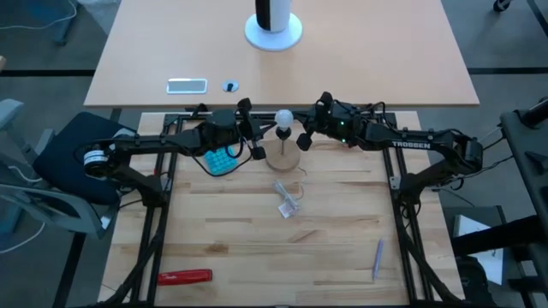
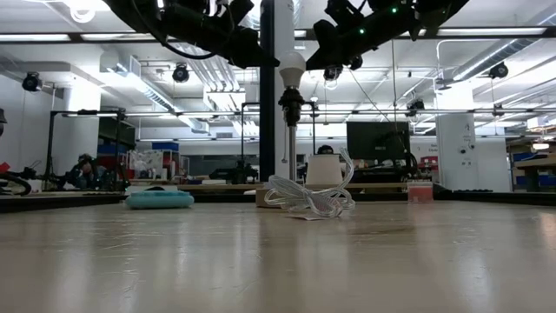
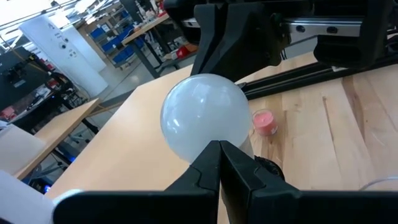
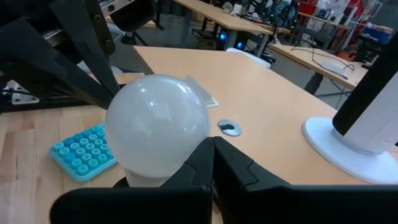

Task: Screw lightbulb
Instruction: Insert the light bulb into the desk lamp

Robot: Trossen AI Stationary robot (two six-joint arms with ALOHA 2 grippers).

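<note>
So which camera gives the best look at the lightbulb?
The right wrist view: the lightbulb fills it, white globe clear. The left wrist view shows it nearly as large, the low view shows it upright on its stand, and the high view shows only a small white dot.

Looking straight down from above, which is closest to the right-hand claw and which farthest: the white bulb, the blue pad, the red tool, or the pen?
From the right gripper:
1. The bulb, just beside it, at the middle of the table's back edge.
2. The blue pad, under the left arm.
3. The pen, near the front right.
4. The red tool, at the front left corner.
</note>
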